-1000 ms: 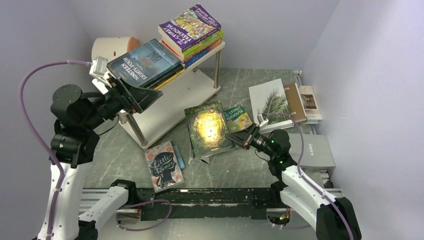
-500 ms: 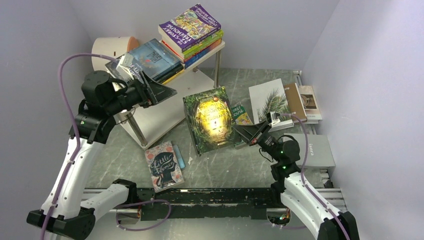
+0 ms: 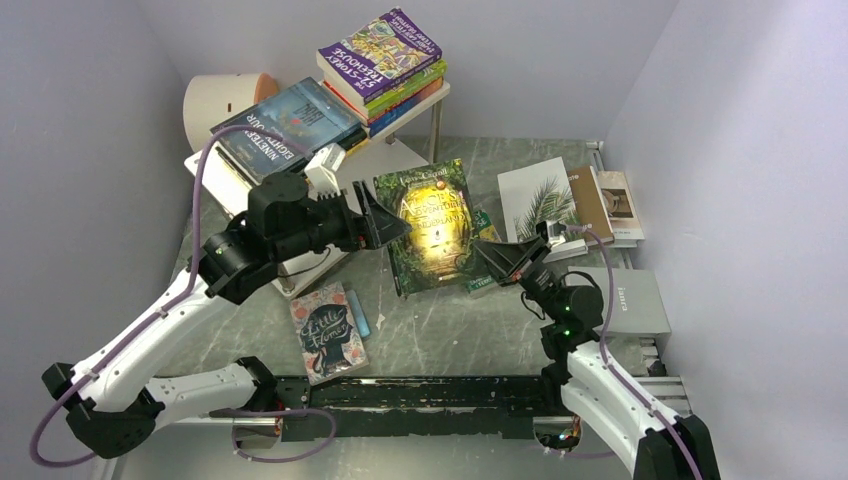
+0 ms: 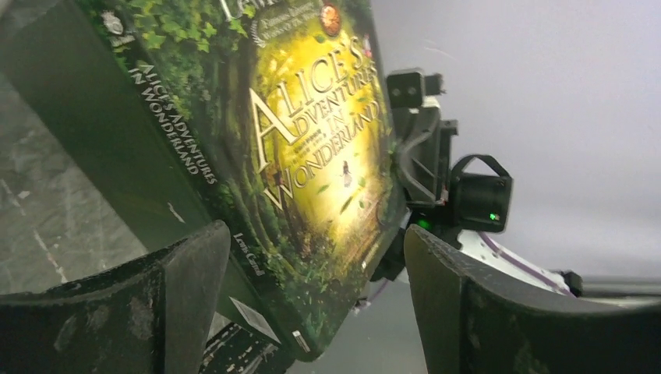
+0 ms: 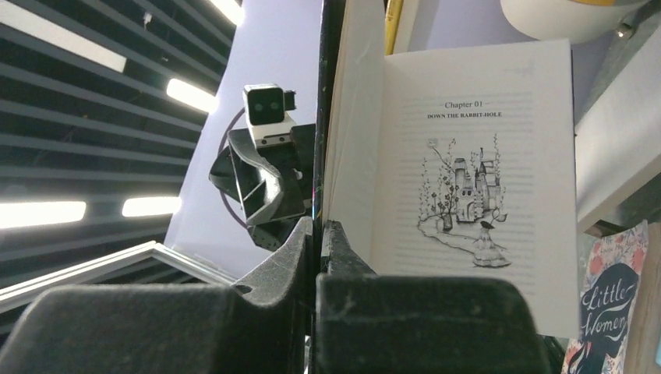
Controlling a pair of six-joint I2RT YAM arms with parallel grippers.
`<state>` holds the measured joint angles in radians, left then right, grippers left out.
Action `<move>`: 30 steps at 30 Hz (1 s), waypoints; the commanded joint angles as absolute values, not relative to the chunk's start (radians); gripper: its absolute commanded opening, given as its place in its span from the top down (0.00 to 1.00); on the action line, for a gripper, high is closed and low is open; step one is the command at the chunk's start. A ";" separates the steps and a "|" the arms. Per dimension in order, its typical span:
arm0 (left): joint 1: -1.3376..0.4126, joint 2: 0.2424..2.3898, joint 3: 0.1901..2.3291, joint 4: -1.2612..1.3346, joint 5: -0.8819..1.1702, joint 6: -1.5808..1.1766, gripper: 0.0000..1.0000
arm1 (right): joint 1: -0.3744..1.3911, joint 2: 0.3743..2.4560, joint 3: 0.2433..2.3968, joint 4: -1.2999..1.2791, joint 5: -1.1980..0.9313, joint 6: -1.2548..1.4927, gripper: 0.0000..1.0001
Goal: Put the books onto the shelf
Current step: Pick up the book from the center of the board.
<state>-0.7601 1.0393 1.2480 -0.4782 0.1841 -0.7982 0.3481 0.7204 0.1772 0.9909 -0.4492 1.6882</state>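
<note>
The Alice book (image 3: 435, 225) is lifted off the table (image 3: 450, 340) near the centre of the top view, tilted, with its green-gold cover toward the camera. The right gripper (image 3: 492, 257) reaches in from 5 o'clock and is pressed together on the book's 3 o'clock edge. In the right wrist view its fingers (image 5: 343, 249) pinch the thin cover, and the pages stand open just beside it at the first chapter. The left gripper (image 3: 388, 215) comes from 8 o'clock with its jaws spread wide at the book's 9 o'clock edge. In the left wrist view the spine corner lies between the two fingers (image 4: 187, 288), but I cannot tell if they touch it. The shelf (image 3: 395, 160) stands at 11 o'clock. On its top board Nineteen Eighty-Four (image 3: 285, 125) lies flat on a few books, and a stack (image 3: 380, 60) with a purple Treehouse on top lies at the far end. Behind the shelf lies a white cylinder (image 3: 225, 100). Little Women (image 3: 328, 330) lies flat on the table at 7 o'clock. A white book (image 3: 540, 195) and a brown book (image 3: 590, 200) lie at 2 o'clock, and a grey book (image 3: 630, 300) lies at 3 o'clock.
</note>
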 commanded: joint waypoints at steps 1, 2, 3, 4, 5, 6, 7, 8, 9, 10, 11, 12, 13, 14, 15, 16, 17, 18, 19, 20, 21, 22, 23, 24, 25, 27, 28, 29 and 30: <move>-0.850 1.029 1.280 -0.513 -0.089 -0.805 0.12 | 0.345 0.665 0.222 1.120 -0.402 1.729 1.00; -0.862 1.027 1.273 -0.498 -0.097 -0.807 0.11 | 0.345 0.660 0.224 1.124 -0.401 1.730 1.00; -0.870 1.032 1.269 -0.493 -0.096 -0.808 0.11 | 0.345 0.656 0.227 1.128 -0.402 1.730 1.00; -0.875 1.040 1.273 -0.493 -0.093 -0.809 0.10 | 0.344 0.655 0.231 1.132 -0.403 1.730 1.00; -0.882 1.051 1.280 -0.495 -0.089 -0.804 0.11 | 0.345 0.653 0.235 1.134 -0.406 1.729 1.00; -0.889 1.060 1.291 -0.507 -0.093 -0.803 0.10 | 0.344 0.650 0.236 1.132 -0.406 1.730 1.00; -0.897 1.067 1.303 -0.518 -0.104 -0.802 0.10 | 0.345 0.644 0.237 1.130 -0.404 1.729 1.00; -0.902 1.066 1.312 -0.524 -0.119 -0.799 0.11 | 0.345 0.639 0.239 1.125 -0.403 1.728 1.00; -0.905 1.062 1.315 -0.520 -0.128 -0.795 0.10 | 0.345 0.635 0.243 1.120 -0.407 1.723 1.00; -0.906 1.053 1.304 -0.495 -0.120 -0.794 0.10 | 0.345 0.634 0.253 1.117 -0.420 1.717 1.00; -0.906 1.042 1.285 -0.447 -0.091 -0.793 0.10 | 0.345 0.638 0.258 1.123 -0.430 1.715 1.00; -0.906 1.032 1.265 -0.393 -0.061 -0.794 0.11 | 0.345 0.644 0.264 1.133 -0.445 1.715 1.00; -0.906 1.028 1.252 -0.345 -0.031 -0.799 0.13 | 0.345 0.651 0.270 1.145 -0.463 1.715 1.00; -0.906 1.028 1.247 -0.292 0.003 -0.799 0.16 | 0.344 0.659 0.277 1.150 -0.481 1.714 1.00; -0.907 1.033 1.249 -0.262 0.042 -0.796 0.20 | 0.345 0.665 0.283 1.154 -0.497 1.712 1.00; -0.905 1.040 1.259 -0.241 0.084 -0.793 0.24 | 0.345 0.671 0.289 1.154 -0.514 1.709 1.00; -0.905 1.044 1.269 -0.220 0.121 -0.782 0.29 | 0.345 0.677 0.298 1.150 -0.536 1.703 1.00; -0.906 1.043 1.273 -0.184 0.156 -0.773 0.35 | 0.345 0.682 0.304 1.142 -0.552 1.698 1.00; -0.906 1.040 1.273 -0.153 0.196 -0.774 0.39 | 0.345 0.684 0.306 1.141 -0.555 1.697 1.00; -0.906 1.034 1.273 -0.133 0.211 -0.773 0.43 | 0.345 0.684 0.306 1.140 -0.556 1.696 1.00; -0.906 1.031 1.277 -0.124 0.216 -0.771 0.47 | 0.344 0.685 0.309 1.133 -0.561 1.689 1.00; -0.906 1.031 1.284 -0.129 0.218 -0.766 0.50 | 0.345 0.686 0.320 1.118 -0.569 1.680 1.00; -0.906 1.033 1.293 -0.143 0.216 -0.760 0.54 | 0.345 0.690 0.329 1.109 -0.577 1.667 1.00; -0.906 1.036 1.302 -0.155 0.215 -0.756 0.59 | 0.344 0.694 0.341 1.098 -0.586 1.656 1.00; -0.906 1.040 1.308 -0.167 0.213 -0.756 0.65 | 0.345 0.696 0.354 1.080 -0.596 1.644 1.00; -0.906 1.050 1.323 -0.184 0.210 -0.747 0.80 | 0.345 0.694 0.375 1.013 -0.613 1.615 1.00; -0.906 1.055 1.334 -0.197 0.206 -0.738 0.88 | 0.345 0.689 0.391 0.971 -0.616 1.594 0.97; -0.906 1.059 1.355 -0.208 0.197 -0.731 0.94 | 0.345 0.680 0.403 0.927 -0.617 1.570 0.88; -0.906 1.062 1.371 -0.218 0.180 -0.722 0.95 | 0.345 0.672 0.415 0.888 -0.615 1.543 0.80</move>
<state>-0.8997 1.0473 1.2953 -0.2455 0.1616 -0.7750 0.3458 0.6998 0.3416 0.9985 -0.5743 1.6318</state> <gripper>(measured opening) 0.149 0.089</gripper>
